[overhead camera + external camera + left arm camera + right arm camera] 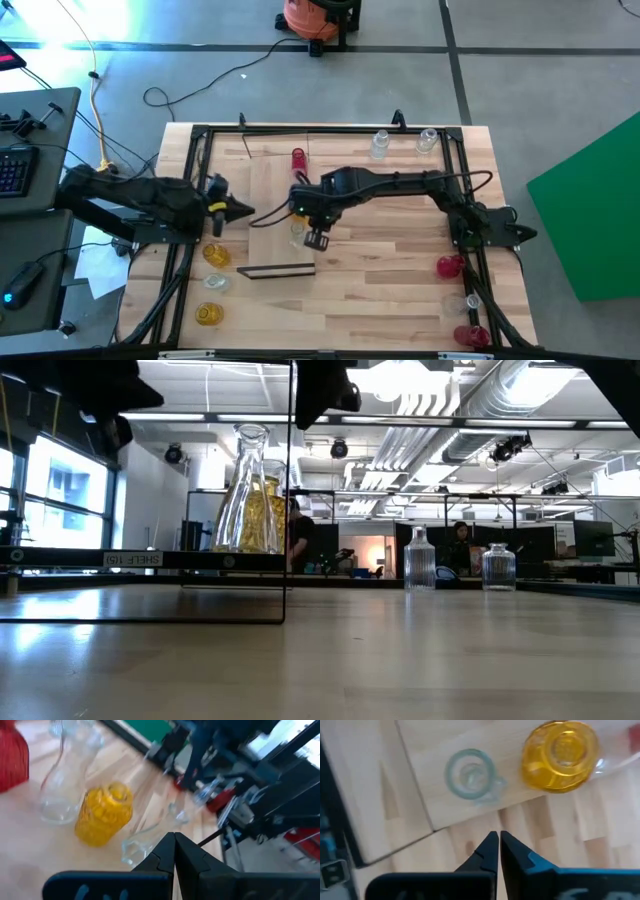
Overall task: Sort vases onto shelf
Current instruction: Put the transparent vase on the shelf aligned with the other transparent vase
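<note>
Your right gripper (498,851) has its fingers (487,851) pressed together on nothing. Just beyond the tips runs the shelf (420,760) edge, and on the board past that edge stand a clear vase (469,774) and an amber vase (560,755), side by side and apart from each other. Bare bench (555,840) lies under the tips and to both sides. From above, the right arm reaches across from the right rail to the middle of the bench, wrist bent down over the shelf's (275,235) middle.

Your left gripper (243,211) also has its fingers (165,852) fully closed and empty. Ahead of those tips the same two vases stand with a red vase (12,757) farther off. That arm is held high over the left rail, pointing toward the shelf. More vases stand along the bench's far edge and near both side rails.
</note>
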You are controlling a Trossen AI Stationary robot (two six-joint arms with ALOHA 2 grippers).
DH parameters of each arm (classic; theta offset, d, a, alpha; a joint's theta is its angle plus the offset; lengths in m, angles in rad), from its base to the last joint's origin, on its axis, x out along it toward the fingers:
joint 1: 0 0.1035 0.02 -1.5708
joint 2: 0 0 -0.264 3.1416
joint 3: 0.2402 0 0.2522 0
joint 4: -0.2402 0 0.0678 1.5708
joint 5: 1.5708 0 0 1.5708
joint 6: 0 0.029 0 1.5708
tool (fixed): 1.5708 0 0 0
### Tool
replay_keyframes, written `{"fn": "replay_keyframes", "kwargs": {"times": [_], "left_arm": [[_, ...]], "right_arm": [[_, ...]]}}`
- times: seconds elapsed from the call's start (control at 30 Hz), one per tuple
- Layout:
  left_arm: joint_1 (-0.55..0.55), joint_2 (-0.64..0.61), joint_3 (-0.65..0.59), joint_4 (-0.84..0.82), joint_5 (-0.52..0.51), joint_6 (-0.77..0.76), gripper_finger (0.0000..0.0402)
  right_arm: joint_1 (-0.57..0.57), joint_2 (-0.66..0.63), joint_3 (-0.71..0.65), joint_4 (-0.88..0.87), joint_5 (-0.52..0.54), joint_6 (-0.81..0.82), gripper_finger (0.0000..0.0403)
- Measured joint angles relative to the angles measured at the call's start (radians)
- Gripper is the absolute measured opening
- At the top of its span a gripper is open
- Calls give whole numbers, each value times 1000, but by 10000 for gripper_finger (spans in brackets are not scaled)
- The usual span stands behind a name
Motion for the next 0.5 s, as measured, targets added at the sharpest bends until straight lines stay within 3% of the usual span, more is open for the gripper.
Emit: {"fn": "replay_keyframes", "kwargs": {"times": [0.2, 0.5], "left_arm": [[0, -82, 0, 0, -8, 27, 0], [0, -98, 0, 4, 23, 56, 0]], "right_arm": [[11, 12, 0, 42, -70, 102, 0], [11, 84, 0, 57, -100, 134, 0]]}}
